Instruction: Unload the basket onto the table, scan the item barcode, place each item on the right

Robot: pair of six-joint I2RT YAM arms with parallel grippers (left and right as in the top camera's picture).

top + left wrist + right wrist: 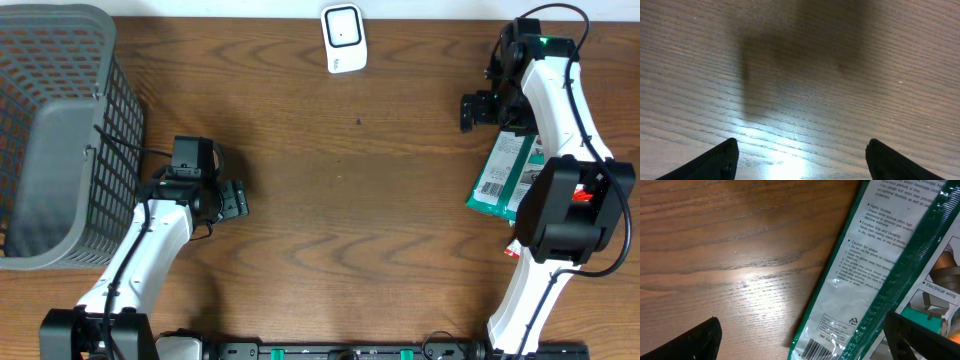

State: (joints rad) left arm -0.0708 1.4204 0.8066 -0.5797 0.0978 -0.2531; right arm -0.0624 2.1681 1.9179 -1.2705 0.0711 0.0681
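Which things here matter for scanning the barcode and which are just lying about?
For the job:
- green packet, barcode facing up
- white scanner
- right pincer, open beside the packet

Lying about:
- grey basket
- left pincer, open over bare table

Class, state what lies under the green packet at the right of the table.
The green packet lies flat on the wooden table. Anything else beneath is covered; the right arm hides part of it.

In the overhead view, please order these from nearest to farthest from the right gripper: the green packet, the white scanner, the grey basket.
1. green packet: just below the right gripper, at the table's right side.
2. white scanner: to its left, at the top edge.
3. grey basket: at the far left.
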